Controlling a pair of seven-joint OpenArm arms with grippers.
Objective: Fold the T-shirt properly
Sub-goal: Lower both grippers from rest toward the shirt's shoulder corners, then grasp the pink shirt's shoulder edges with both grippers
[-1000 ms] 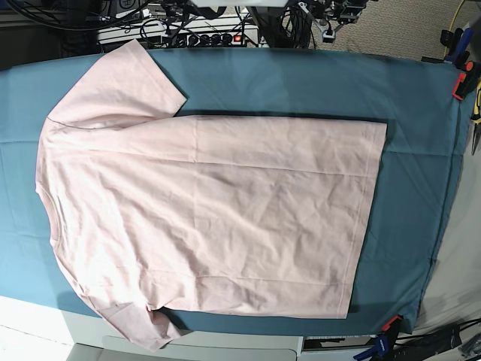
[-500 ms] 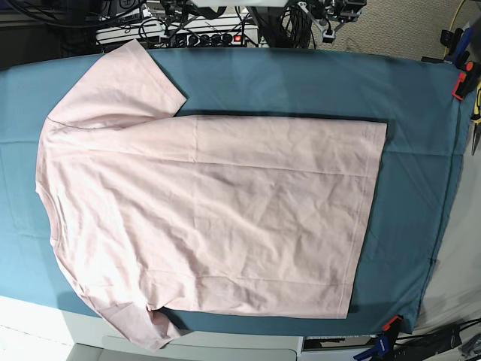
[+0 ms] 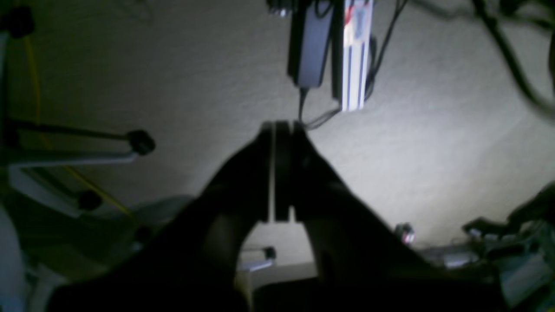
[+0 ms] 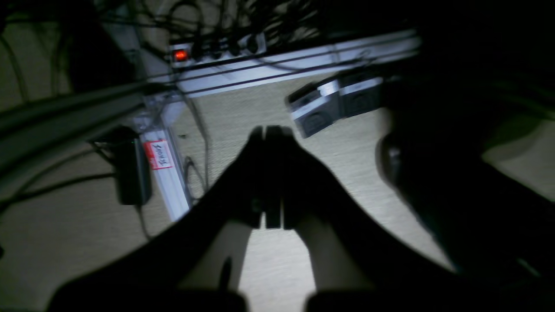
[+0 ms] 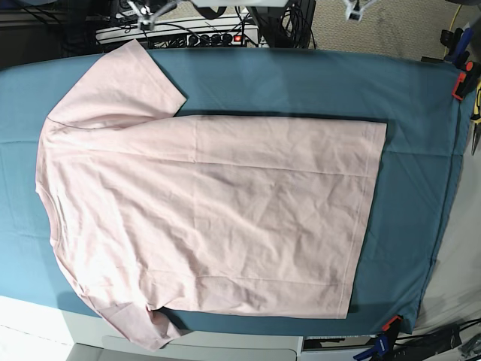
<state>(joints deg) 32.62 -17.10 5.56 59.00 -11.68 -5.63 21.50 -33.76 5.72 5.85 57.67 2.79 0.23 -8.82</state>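
Observation:
The pale pink T-shirt lies flat on the teal table cloth, plain side up, with its collar at the left and its hem at the right. One sleeve spreads toward the far left corner. The other sleeve hangs over the near table edge. My left gripper is shut and empty, seen over carpet floor; in the base view it is beyond the table's far edge. My right gripper is also shut and empty, and it shows at the far left.
Orange clamps pin the cloth at the right corners. A power strip with a red light and cables lies behind the far edge. Hand tools rest at the right edge.
At the top of the base view the two arm ends have moved apart, one leftward and one rightward. The T-shirt has not moved.

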